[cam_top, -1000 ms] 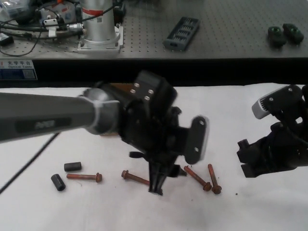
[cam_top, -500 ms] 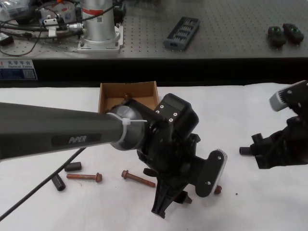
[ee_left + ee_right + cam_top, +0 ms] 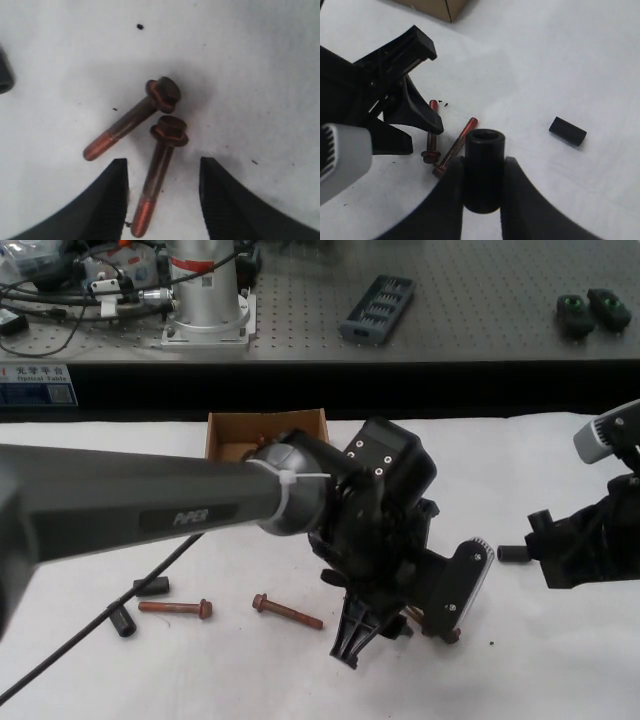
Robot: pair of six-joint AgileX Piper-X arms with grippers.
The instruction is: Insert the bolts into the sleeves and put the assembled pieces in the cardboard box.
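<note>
Left gripper spread, straddling one bolt of two lying on the cloth to pick it; right gripper off to the side, clamped on a sleeve, bore exposed, presumably awaiting insertion.

Bolts: rust-red, flanged hex heads, four lying flat on the white cloth, at least one more in the cardboard box.
- Left bolt and middle bolt lie apart.
- First paired bolt and second paired bolt have heads just beside each other and shanks splayed.

Sleeves: short black tubes.
- Held sleeve is clamped by its sides in the right gripper, one open end showing.
- Far loose sleeve and near loose sleeve lie on their sides near the left bolt.

Cardboard box: brown, open-topped, at the cloth's far side.
</note>
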